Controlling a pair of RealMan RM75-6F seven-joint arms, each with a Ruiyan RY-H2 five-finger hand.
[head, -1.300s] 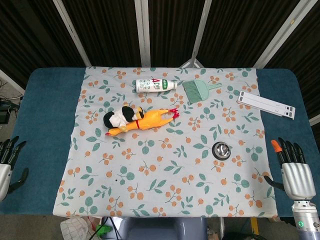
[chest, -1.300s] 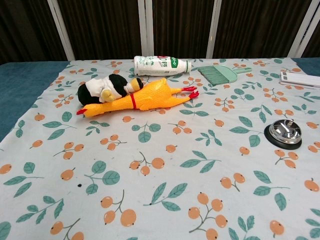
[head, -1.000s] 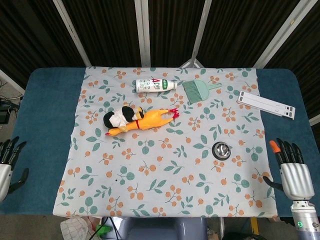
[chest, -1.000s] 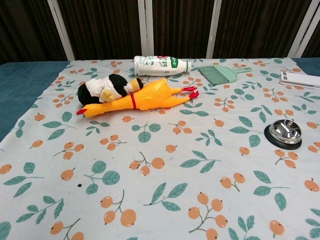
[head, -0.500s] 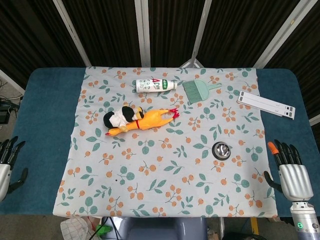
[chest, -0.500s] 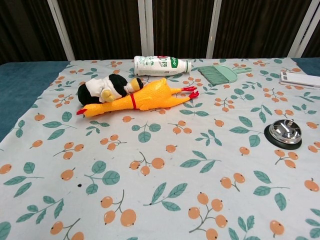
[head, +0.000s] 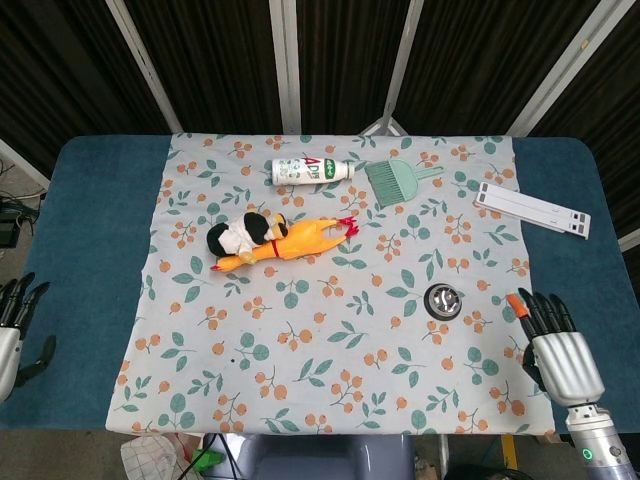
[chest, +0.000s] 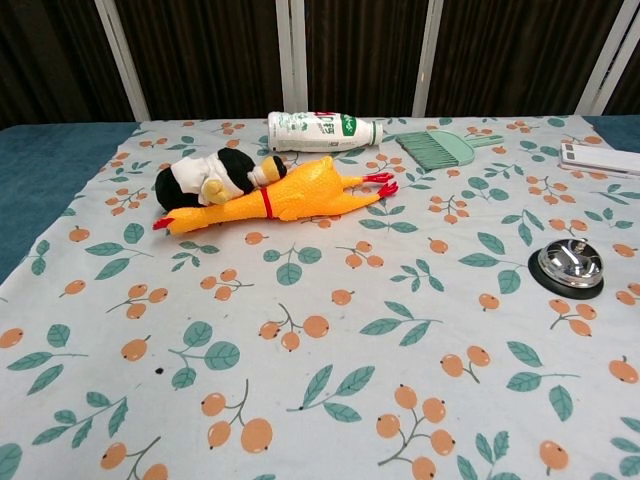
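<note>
**A:** What has changed in the last second or so?

**B:** Only the right hand. It has moved in from the blue edge of the tabletop toward the floral cloth and now sits at the cloth's right border, fingers spread and pointing up the table, holding nothing. The nearest thing to it is the silver call bell, close by on its left but not touched. The left hand has barely stirred at the far left edge; its fingers are apart and empty too.

**A:** And what do you make of that?

**B:** I'd judge the right hand is beginning an approach to the bell, with the reach itself not yet made. Nothing on the cloth has shifted.

**A:** Does the chest view add anything?

**B:** It shows neither hand, but it gives the bell's shape better: a shiny dome on a dark base, standing upright with a small button on top. It also shows the yellow rubber chicken lying touching the black-and-white plush toy. The head view alone shows both hands and the whole layout: milk bottle on its side, green brush just beside it, and a white flat bar on the blue at the right.
</note>
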